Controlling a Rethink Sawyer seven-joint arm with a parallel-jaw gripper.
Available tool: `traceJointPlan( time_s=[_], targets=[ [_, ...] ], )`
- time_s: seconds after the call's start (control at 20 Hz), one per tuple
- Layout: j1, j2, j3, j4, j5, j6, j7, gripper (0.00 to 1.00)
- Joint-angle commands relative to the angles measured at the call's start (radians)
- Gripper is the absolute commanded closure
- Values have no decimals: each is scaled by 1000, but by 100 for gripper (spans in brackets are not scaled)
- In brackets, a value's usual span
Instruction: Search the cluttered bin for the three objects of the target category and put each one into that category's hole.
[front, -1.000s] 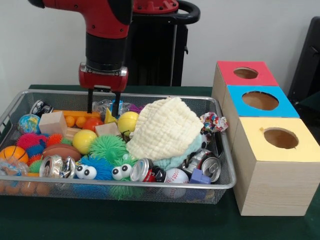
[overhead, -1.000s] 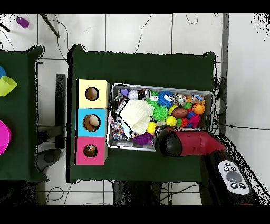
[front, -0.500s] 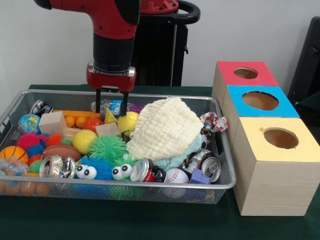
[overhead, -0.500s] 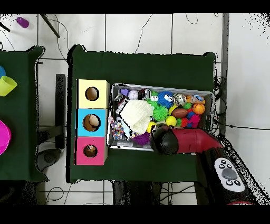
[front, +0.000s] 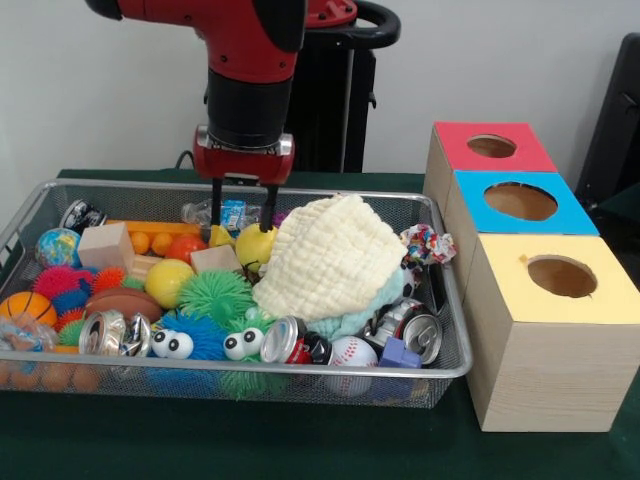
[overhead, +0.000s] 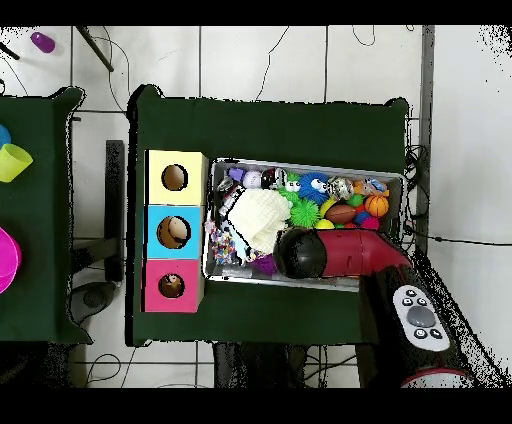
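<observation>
The wire mesh bin (front: 40, 196) is full of toys, balls, cans and a cream cloth (front: 330, 255). My gripper (front: 242, 218) hangs open and empty over the bin's far side, just above a yellow ball (front: 256, 243) and left of the cloth. The red-topped box's round hole (front: 491, 146) is at the far right, away from the gripper. In the overhead view the arm (overhead: 300, 253) hides the gripper over the bin (overhead: 401, 181); the red box's hole (overhead: 171, 286) lies to the bin's lower left.
The blue-topped box (front: 520, 201) and the yellow-topped box (front: 560, 276) stand in a row with the red one beside the bin. Crushed cans (front: 295, 341), a baseball (front: 352, 352), wooden blocks (front: 105, 245) and spiky balls (front: 215, 295) fill the bin.
My gripper has moved to the right in the front view, along the bin's far side towards the cream cloth. It stays open and empty. Nothing in the bin has moved.
</observation>
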Motion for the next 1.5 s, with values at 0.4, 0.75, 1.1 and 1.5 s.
traceJointPlan(
  time_s=[0.4,0.75,1.1,1.5],
  targets=[
    [42,269,75,-411,44,196,-44,0],
    [16,300,100,-491,35,258,-122,0],
    [-28,291,104,-384,0,132,-96,0],
    [-55,183,78,-199,-25,57,-51,0]
  ],
)
